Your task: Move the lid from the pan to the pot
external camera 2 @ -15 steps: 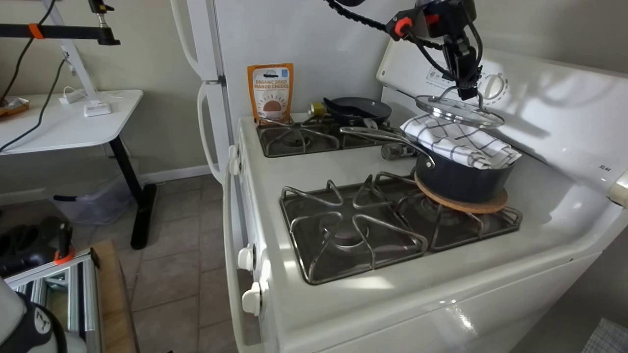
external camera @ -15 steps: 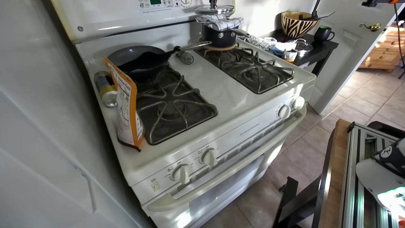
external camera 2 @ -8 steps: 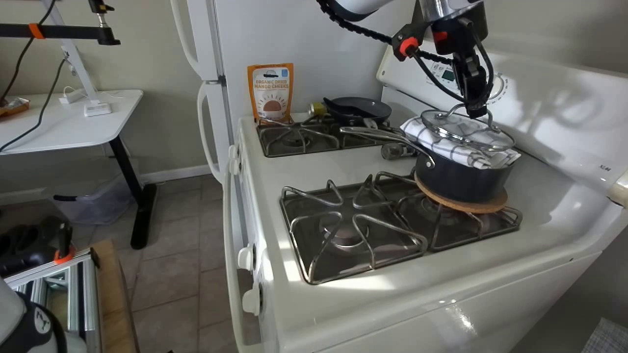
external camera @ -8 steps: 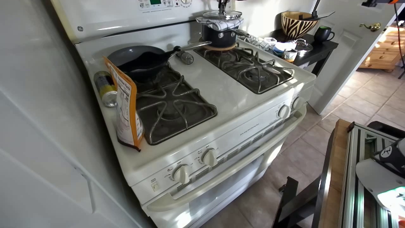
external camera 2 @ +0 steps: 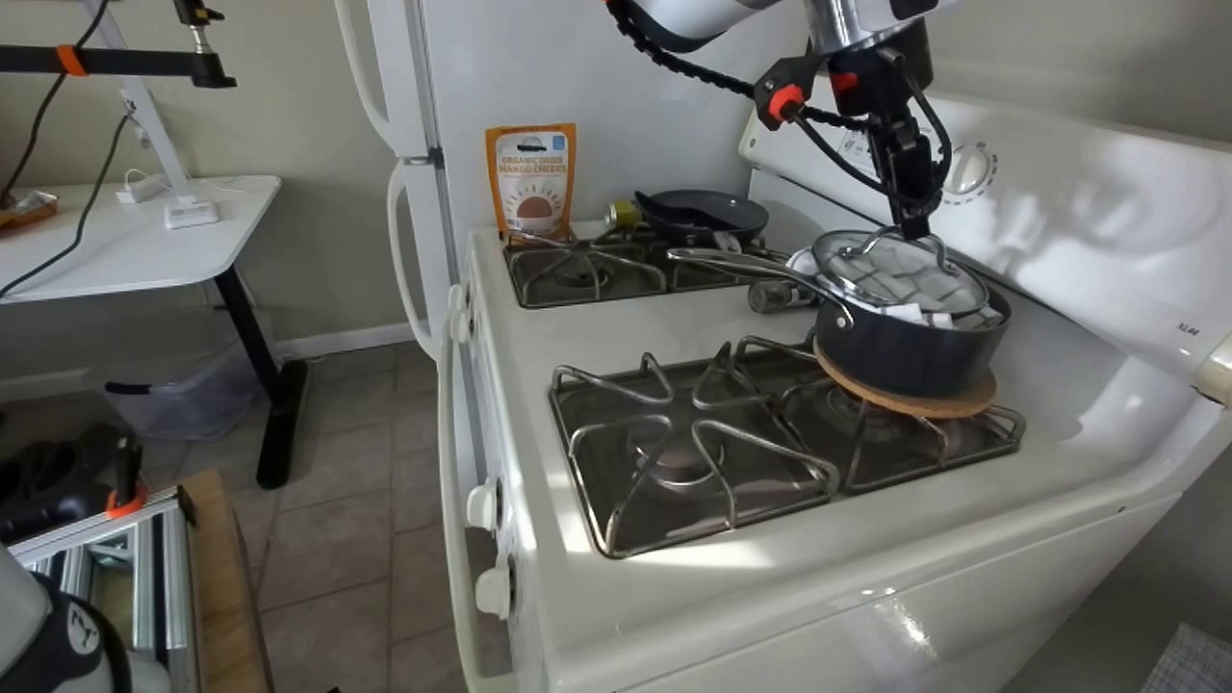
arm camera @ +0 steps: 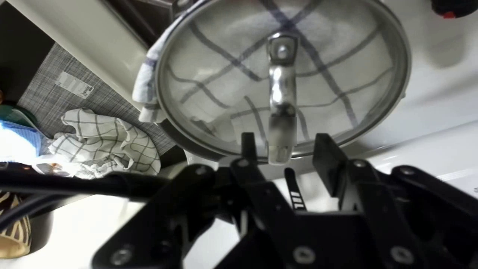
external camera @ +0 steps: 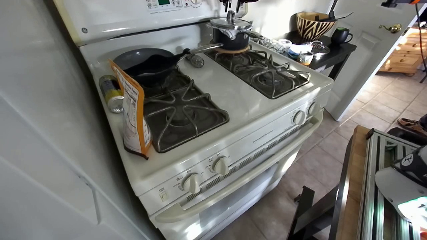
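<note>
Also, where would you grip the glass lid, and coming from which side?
Probably the middle of the arched handle of the lid, from above, with the fingers on either long side. The handle rises as a narrow bar clear of the glass, whereas checked cloth pokes out under the rim.

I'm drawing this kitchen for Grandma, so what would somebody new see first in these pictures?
Probably the black robot hand, open above the shiny see-through lid, which sits over a checked cloth poking out of the dark pot. Next, the bright orange bag standing beside a front burner, and the zebra-striped bowl on the black side table.
</note>
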Controlling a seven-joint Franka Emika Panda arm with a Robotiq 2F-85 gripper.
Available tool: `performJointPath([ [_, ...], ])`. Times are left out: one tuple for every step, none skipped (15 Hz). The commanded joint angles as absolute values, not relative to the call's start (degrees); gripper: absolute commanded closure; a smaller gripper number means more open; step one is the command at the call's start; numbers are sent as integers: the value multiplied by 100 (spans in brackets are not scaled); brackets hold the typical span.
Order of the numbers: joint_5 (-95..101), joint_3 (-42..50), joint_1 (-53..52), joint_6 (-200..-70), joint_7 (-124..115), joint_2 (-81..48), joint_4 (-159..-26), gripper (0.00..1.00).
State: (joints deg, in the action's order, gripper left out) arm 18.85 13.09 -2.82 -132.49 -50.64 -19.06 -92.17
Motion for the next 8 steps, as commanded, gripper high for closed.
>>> performJointPath([
  [2030, 1257, -362, -13433, -5469, -1776, -9396, 26],
  [1981, 1203, -368, -13562, -5363, -1723, -9423, 26],
  [1925, 1131, -359, -13720, -5161, -1654, -9464, 23],
  [1842, 1022, -341, -13905, -4838, -1586, -9498, 19],
  [1781, 930, -327, -14096, -4540, -1533, -9533, 13],
  [1771, 853, -323, -14378, -4252, -1470, -9596, 5],
  [1764, 798, -310, -14637, -4018, -1407, -9665, 0],
  [1696, 728, -283, -14933, -3766, -1360, -9726, 0],
])
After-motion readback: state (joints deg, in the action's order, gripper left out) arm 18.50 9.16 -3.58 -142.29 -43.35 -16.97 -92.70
